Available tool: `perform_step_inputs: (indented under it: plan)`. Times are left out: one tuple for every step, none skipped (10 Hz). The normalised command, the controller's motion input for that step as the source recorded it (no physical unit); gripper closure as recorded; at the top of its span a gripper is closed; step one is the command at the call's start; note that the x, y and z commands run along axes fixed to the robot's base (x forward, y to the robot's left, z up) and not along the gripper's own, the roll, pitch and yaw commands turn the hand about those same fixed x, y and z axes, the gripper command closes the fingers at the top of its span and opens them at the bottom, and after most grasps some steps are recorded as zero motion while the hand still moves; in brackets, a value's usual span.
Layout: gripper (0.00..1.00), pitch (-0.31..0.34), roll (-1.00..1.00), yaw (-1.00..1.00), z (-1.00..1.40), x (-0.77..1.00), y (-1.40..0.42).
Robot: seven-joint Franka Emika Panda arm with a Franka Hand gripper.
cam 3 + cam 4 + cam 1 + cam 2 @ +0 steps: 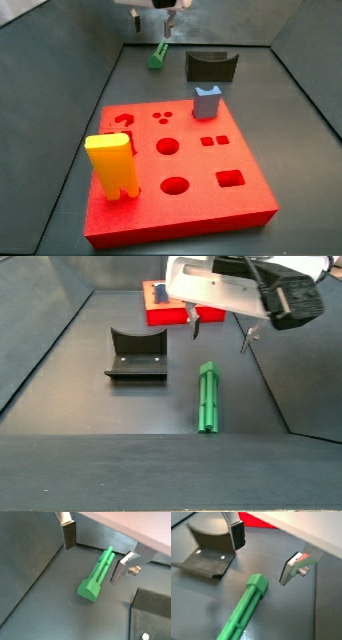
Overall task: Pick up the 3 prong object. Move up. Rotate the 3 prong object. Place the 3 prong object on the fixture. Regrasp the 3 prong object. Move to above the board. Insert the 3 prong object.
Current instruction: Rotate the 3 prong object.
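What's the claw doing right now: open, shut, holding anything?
Claw: open and empty, above the floor, its fingers apart on either side of the green bar, which lies flat and untouched.

A robotics lab test cell: a dark grey bench (80, 456) walled by sloping grey panels. The gripper (221, 334) hangs above it, near a thick red plastic board with cut-out holes (201, 180) and a dark L-shaped bracket fixture (136, 356).

Hand (93, 554) above floor: silver metal fingers (122, 568); 3 prong object (97, 576) glossy green plastic.
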Motion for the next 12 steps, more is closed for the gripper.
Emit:
perform_step_inputs:
  plan:
    - [0.0,-0.032,0.01,1.0,-0.03,0.03,0.0]
    - [0.0,-0.036,0.01,1.0,-0.03,0.03,0.0]
    - [0.0,-0.047,0.01,1.0,-0.03,0.03,0.0]
    - [0.0,-0.053,0.01,0.97,-0.03,0.03,0.0]
    - [0.0,-0.052,0.01,0.64,-0.03,0.03,0.0]
    - [0.0,-0.052,0.01,0.42,-0.03,0.03,0.0]
    - [0.0,-0.051,0.01,0.21,-0.03,0.03,0.0]
    - [0.0,0.0,0.0,0.0,-1.0,0.0,0.0]
    - [0.0,-0.007,0.0,-0.06,-1.0,0.01,0.0]
    - [0.0,-0.023,-0.01,-0.06,-1.0,0.02,0.0]
    - [0.0,-0.032,-0.02,-0.05,-1.0,0.02,0.0]
    - [0.0,-0.037,-0.03,-0.04,-1.0,0.03,0.01]
